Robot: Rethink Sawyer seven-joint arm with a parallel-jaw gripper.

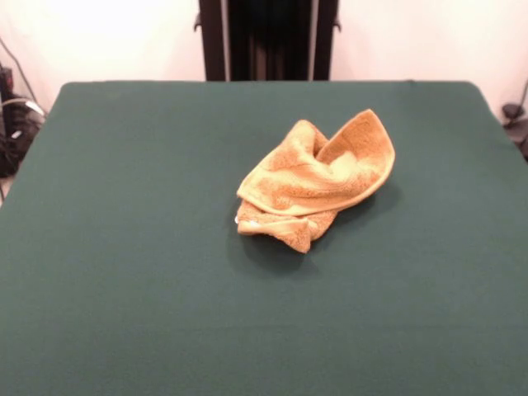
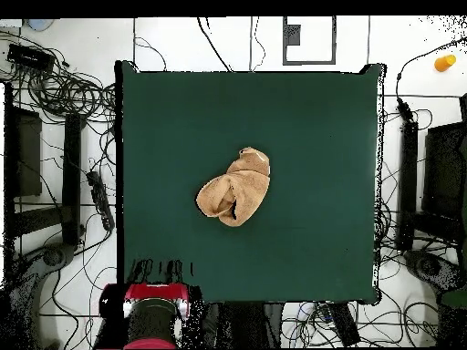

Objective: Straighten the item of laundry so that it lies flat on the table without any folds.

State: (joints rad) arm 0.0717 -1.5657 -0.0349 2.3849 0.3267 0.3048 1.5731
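We are risking dragging the crumpled towel [image 1: 316, 183] whole across the table [image 1: 124, 247] by pinching several layers; we cannot tell the jaws' state.

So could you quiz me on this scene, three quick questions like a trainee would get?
1. True or false: the towel lies flat with no folds.
2. Where on the table is the towel? A) at a corner B) near the middle C) hanging off an edge
3. Fill in: in the overhead view the red arm sits at the table's ___ edge, away from the towel.

Key:
1. False: it is crumpled, with layers folded over each other.
2. B
3. Bottom, near the left corner; the claw's dark fingers show.
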